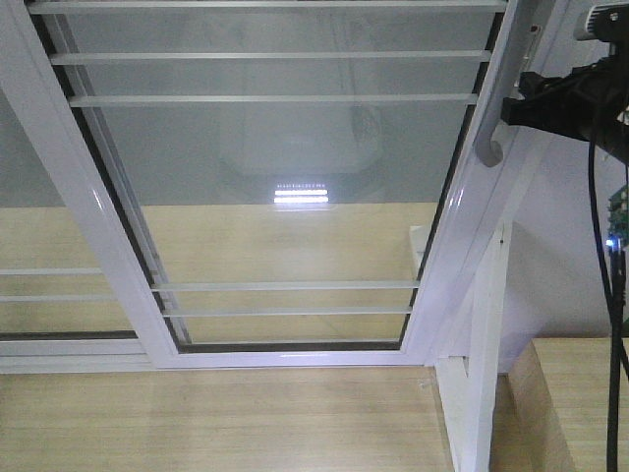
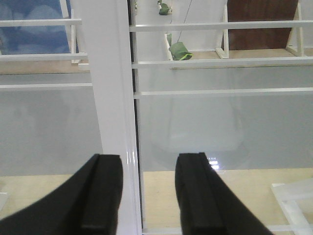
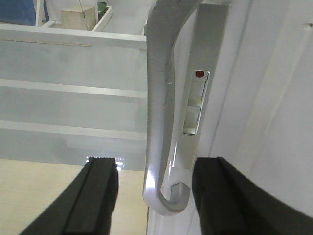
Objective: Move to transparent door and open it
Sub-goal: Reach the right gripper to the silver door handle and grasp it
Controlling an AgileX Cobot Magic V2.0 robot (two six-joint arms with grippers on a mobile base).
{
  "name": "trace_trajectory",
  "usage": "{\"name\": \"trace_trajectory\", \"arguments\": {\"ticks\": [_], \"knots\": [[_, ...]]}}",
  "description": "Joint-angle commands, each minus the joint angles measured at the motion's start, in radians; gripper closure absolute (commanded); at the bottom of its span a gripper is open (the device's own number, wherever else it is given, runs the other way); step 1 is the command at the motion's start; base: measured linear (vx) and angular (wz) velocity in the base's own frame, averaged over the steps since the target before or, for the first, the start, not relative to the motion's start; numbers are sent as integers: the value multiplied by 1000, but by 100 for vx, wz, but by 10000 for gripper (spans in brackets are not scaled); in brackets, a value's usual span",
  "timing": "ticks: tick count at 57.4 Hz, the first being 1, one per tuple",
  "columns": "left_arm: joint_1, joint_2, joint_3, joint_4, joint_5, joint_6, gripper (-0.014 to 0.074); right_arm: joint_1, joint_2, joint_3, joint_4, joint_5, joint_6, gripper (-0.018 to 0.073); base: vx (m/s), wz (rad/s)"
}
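The transparent door fills the front view: glass in a glossy white frame with thin white bars. Its curved silver-grey handle is on the right stile. My right gripper is at that handle. In the right wrist view it is open, and the handle's hooked lower end hangs between the fingers without touching either. My left gripper is open and empty, close to a white stile that stands between its fingers. It is out of the front view.
A neighbouring white-framed glass panel overlaps on the left. A white fixed post and a wooden cabinet stand at the lower right. A black cable hangs at the right. A lock slider sits beside the handle.
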Motion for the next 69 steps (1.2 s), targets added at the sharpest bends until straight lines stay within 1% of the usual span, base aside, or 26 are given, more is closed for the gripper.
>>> {"name": "trace_trajectory", "arguments": {"ticks": [1, 8, 28, 34, 39, 48, 58, 65, 69], "knots": [[-2, 9, -36, -10, -76, 0, 191, -2, 24, -83, -5, -111, -9, 134, 0, 0], [-2, 9, -36, -10, -71, 0, 191, -2, 98, -139, -5, -149, -9, 134, 0, 0], [-2, 9, -36, -10, -71, 0, 191, -2, 254, -276, -4, -148, -7, 134, 0, 0], [-2, 9, -36, -10, -71, 0, 191, -2, 276, -293, -4, -155, -6, 147, 0, 0], [-2, 9, -36, -10, -71, 0, 191, -2, 295, -309, -4, -184, -7, 173, 0, 0], [-2, 9, -36, -10, -71, 0, 191, -2, 308, -316, -4, -190, 1, 218, 0, 0], [-2, 9, -36, -10, -71, 0, 191, 1, 308, -316, -5, -189, 18, 223, 0, 0], [-2, 9, -36, -10, -71, 0, 191, 29, 308, -316, -8, -187, 14, 223, 0, 0], [-2, 9, -36, -10, -71, 0, 191, 50, 308, -316, -28, -187, 13, 223, 0, 0]]}}
